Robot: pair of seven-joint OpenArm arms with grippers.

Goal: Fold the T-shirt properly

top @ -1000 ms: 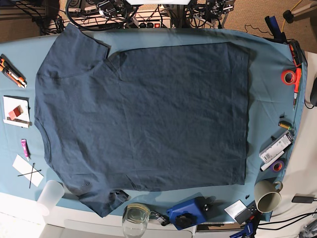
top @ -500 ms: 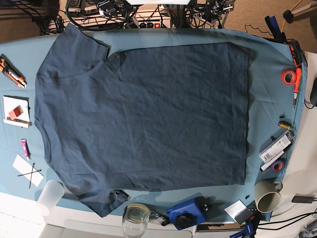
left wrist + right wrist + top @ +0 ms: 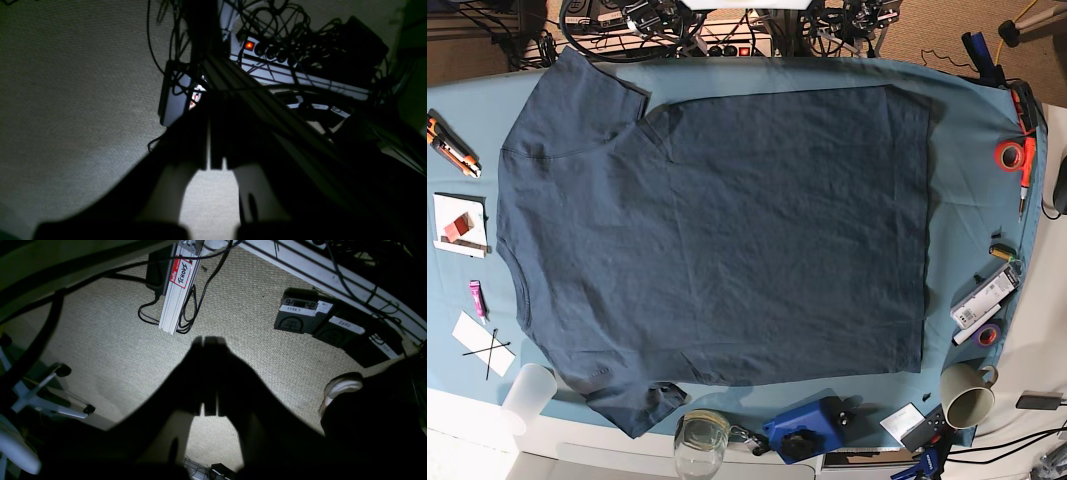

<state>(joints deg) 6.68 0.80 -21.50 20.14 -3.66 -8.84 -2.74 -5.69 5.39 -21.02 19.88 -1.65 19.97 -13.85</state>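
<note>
On tablecloth (image 3: 967, 150): T-shirt (image 3: 717, 235) flat | left gripper (image 3: 213, 146), right gripper (image 3: 209, 380): closed, off-table

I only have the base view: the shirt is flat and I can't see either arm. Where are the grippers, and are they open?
Observer: The left gripper is shut, hanging over beige carpet beside a power strip with a red light, off the table.
Operator: And the right one?
Observer: The right gripper is shut too, empty, above the carpet near black pedals with white labels.
Operator: Anything close to it?
Observer: A white shoe shows on the floor at the right of that wrist view. The T-shirt appears in neither wrist view.
</note>
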